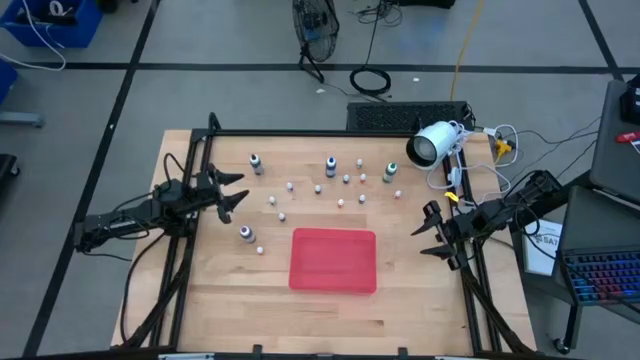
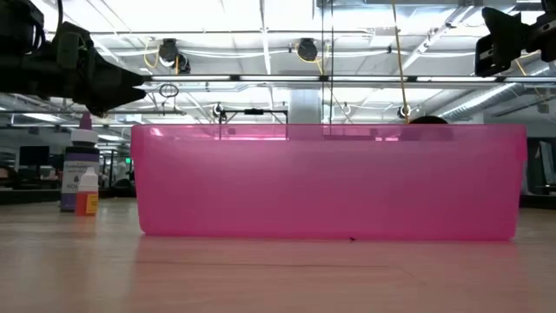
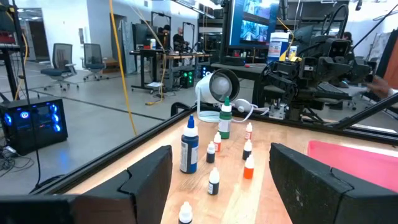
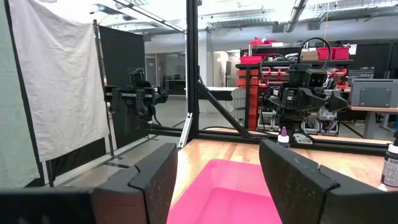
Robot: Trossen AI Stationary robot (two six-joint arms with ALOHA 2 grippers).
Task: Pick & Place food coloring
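The red tray sits near the table's front. Just left of it stand two bottles; the rest of the food coloring is scattered beyond. Left gripper hovers left of the tray, right gripper to its right, both with fingers apart, empty, clear of every bottle

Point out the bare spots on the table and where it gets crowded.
Bare wood runs along the table's near edge below the red tray, and between the tray and the right claw. Crowded: the food coloring bottles scattered behind the tray, near the left claw.
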